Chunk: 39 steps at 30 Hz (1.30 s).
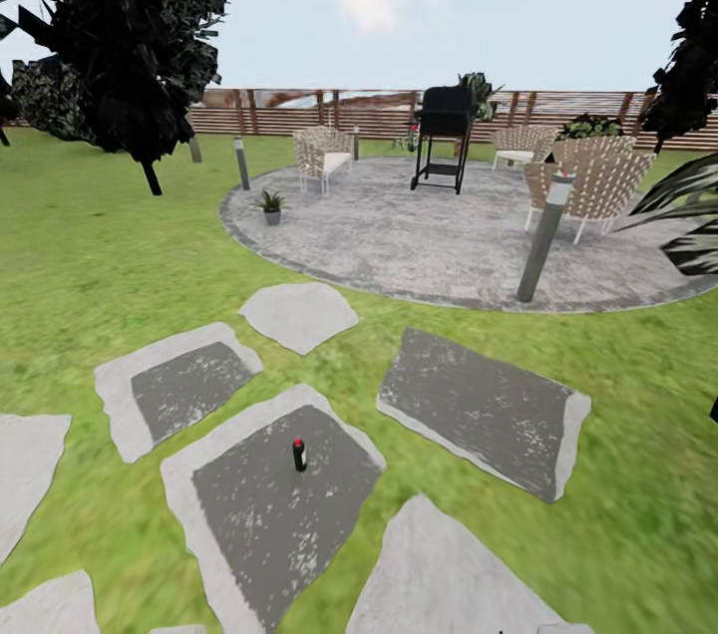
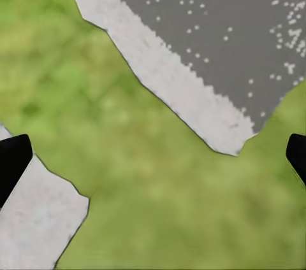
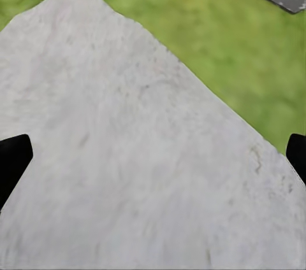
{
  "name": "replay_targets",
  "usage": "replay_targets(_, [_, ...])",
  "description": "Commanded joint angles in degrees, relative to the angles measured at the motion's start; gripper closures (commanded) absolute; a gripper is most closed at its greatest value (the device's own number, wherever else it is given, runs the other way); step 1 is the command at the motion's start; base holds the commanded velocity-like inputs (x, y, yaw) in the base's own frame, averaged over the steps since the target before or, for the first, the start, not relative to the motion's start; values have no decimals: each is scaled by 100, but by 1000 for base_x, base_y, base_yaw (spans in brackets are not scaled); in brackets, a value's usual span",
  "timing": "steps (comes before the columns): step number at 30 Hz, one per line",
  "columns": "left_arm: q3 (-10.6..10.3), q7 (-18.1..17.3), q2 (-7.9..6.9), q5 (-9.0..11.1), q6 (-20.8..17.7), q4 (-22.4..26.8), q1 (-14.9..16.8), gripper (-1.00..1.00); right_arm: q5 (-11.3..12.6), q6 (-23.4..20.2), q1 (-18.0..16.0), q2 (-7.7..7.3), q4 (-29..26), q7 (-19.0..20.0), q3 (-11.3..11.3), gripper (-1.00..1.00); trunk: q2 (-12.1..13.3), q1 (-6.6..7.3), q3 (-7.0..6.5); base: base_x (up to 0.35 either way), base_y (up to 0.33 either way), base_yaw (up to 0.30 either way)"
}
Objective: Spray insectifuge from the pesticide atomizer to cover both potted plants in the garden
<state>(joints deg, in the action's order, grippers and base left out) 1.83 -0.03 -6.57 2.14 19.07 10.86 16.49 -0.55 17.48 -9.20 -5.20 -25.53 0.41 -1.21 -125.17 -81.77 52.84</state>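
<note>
The pesticide atomizer (image 1: 298, 455) shows as a small dark bottle with a reddish top. It stands upright on a dark grey stepping stone (image 1: 269, 514) in the garden lawn, near the front. A small potted plant (image 1: 271, 206) sits on the left edge of the round paved patio (image 1: 449, 245). My left gripper (image 2: 153, 162) is open over grass between two stones, with nothing between its fingers. My right gripper (image 3: 153, 162) is open above a pale stepping stone (image 3: 127, 155), also holding nothing.
Grey bollard lamps (image 1: 544, 240) (image 1: 240, 163) edge the patio. On it stand a black grill (image 1: 444, 136) and woven chairs (image 1: 324, 156) (image 1: 588, 180), with a leafy plant (image 1: 588, 128) behind. A dark tree (image 1: 120, 26) rises at left, and a slatted fence (image 1: 299, 111) closes the back.
</note>
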Motion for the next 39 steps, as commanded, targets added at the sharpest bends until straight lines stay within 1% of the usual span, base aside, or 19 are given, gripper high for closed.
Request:
replay_targets(1, [6,-10,0,15,22,-2,3,-100,-6,18,-3,1,4,3,-17,-100,-2,-2,5,218,0,1])
replay_targets(5, [-4,-11,18,-2,-19,33,17,-100,-2,18,-3,1,-38,3,-17,-100,-2,-2,5,65,0,0])
replay_targets(8, [0,-9,7,19,-60,74,87,-100,-3,14,-22,0,-424,-7,-22,-100,-2,-2,5,13,0,0])
replay_targets(9, [0,-8,9,22,-72,93,146,-100,-4,11,-44,-3,-684,-8,-24,-100,-2,-2,5,6,0,0])
replay_targets(11, [-5,-11,16,3,-92,170,346,-100,-8,-13,-104,-9,-1335,-10,-27,-100,-2,-2,5,3,0,0])
replay_targets(12, [-7,-14,14,-2,-100,187,418,-100,-10,-21,-123,-10,-1501,-11,-27,-100,-2,-2,5,2,0,0])
replay_targets(14, [-18,-17,10,-11,-182,220,758,-100,-11,-39,-206,-8,-2061,-13,-30,-100,-2,-2,5,1,0,0])
replay_targets(15, [-17,-13,19,-13,-279,226,924,-100,-9,-55,-266,-3,-2246,-14,-29,-100,-2,-2,5,0,0,0])
replay_targets(16, [-17,-13,25,-15,-345,231,1000,-100,-9,-72,-307,1,-2313,-14,-29,-100,-2,-2,5,0,0,0])
replay_targets(18, [-17,-9,49,-20,-638,253,1253,-100,-2,-256,-566,51,-2451,-18,-23,-100,-2,-2,5,0,0,0])
replay_targets(20, [-17,-7,69,-19,-840,283,1447,-100,1,-572,-901,159,-2451,-21,-23,-100,-2,-2,5,0,0,0])
replay_targets(22, [-17,-8,80,-15,-924,295,1569,-100,9,-820,-1176,216,-2416,-19,-26,-100,-2,-2,5,0,0,0])
replay_targets(25, [-18,-6,82,-20,-927,293,1628,-100,17,-939,-1321,248,-2422,-8,-21,-100,-2,-2,5,0,0,0])
replay_targets(33, [-24,-14,87,-17,-885,287,1596,-100,4,-996,-1391,265,-2395,20,-15,-100,-2,-2,5,0,0,0])
replay_targets(34, [-21,-18,88,-15,-879,242,1594,-100,-7,-993,-1391,221,-2236,19,-26,-100,-2,-2,5,259,0,0])
replay_targets(38, [-21,-22,86,-16,-879,228,1587,-100,-7,-989,-1392,197,-1754,12,-34,-100,-2,-2,5,314,0,0])
replay_targets(39, [-21,-23,86,-18,-879,226,1587,-100,-7,-987,-1392,196,-1729,12,-32,-100,-2,-2,5,336,0,0])
